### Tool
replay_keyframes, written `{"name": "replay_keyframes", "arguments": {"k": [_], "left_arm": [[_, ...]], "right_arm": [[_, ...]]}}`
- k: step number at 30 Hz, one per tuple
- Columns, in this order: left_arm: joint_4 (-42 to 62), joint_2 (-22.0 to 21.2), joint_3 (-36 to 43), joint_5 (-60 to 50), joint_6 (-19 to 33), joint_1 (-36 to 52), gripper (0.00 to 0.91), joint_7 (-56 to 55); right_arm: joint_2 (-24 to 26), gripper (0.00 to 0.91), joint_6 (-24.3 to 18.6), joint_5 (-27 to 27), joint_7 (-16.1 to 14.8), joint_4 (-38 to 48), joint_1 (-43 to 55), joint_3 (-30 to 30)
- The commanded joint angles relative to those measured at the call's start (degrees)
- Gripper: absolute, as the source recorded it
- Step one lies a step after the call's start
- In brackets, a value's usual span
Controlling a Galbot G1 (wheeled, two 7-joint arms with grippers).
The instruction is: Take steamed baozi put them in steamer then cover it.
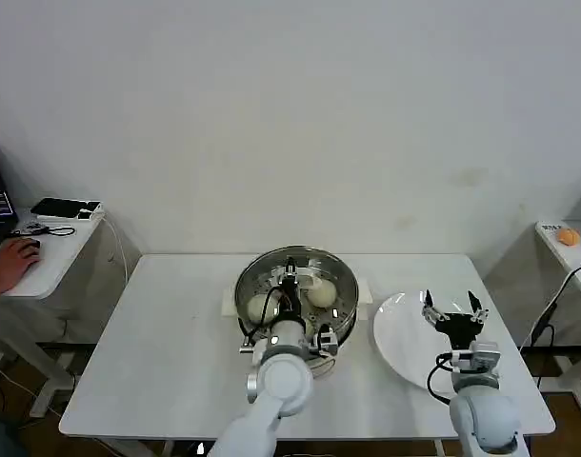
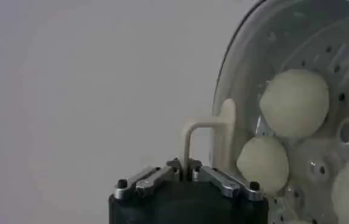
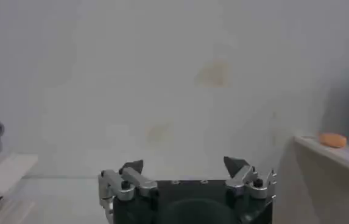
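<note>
Glass cover (image 1: 295, 286) atop baozi-filled steamer (image 1: 343, 328).

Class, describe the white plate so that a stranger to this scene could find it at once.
Start at the white table and its shiny steamer at the middle. The white plate lies flat just beside it on the robot's right, under the open right gripper. Unlike the deep metal pot, it is shallow, white and bare.

Even, diffuse indoor light in the head view, soft faint shadows on the white table (image 1: 167, 333). Bright glints on the steamer (image 1: 340, 286) rim and a white glare streak on its perforated tray in the left wrist view. Both wrist views soft, hazy and low-contrast; the wall (image 3: 180, 79) looks washed out, mottled.
</note>
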State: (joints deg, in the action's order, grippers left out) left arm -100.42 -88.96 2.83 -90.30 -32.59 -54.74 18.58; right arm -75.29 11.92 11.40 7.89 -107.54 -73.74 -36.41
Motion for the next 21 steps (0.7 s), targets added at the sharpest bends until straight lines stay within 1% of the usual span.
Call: {"name": "replay_keyframes", "arguments": {"k": [1,17,18,19,21], "left_arm": [[0.5,-0.2,-0.1,-0.2,0.2,0.1,0.000,-0.6],[1.9,-0.9,-0.7,-0.9,2.5,-0.4,0.000,-2.0],[1.8,-1.0,-0.8,-0.9,2.7,-0.6,0.161,-2.1],[1.6,-1.2,-1.0,-0.6,2.9,-0.8,0.907,-1.8],[1.1,-1.3,-1.4,0.0,3.7,-1.1,0.907,-1.4]], "right_arm": [[0.1,0.907,-0.2,0.1,0.0,0.1,-0.1,-0.1],[0.7,0.907,-0.6,0.5,-0.1,0.3,-0.2,-0.5],[0.8,0.907,-0.6,0.4,-0.1,0.4,-0.2,-0.6],[0.8,0.907,-0.6,0.5,-0.1,0.4,-0.2,-0.5],[0.8,0.907,-0.6,0.5,-0.1,0.4,-0.3,-0.5]]}}
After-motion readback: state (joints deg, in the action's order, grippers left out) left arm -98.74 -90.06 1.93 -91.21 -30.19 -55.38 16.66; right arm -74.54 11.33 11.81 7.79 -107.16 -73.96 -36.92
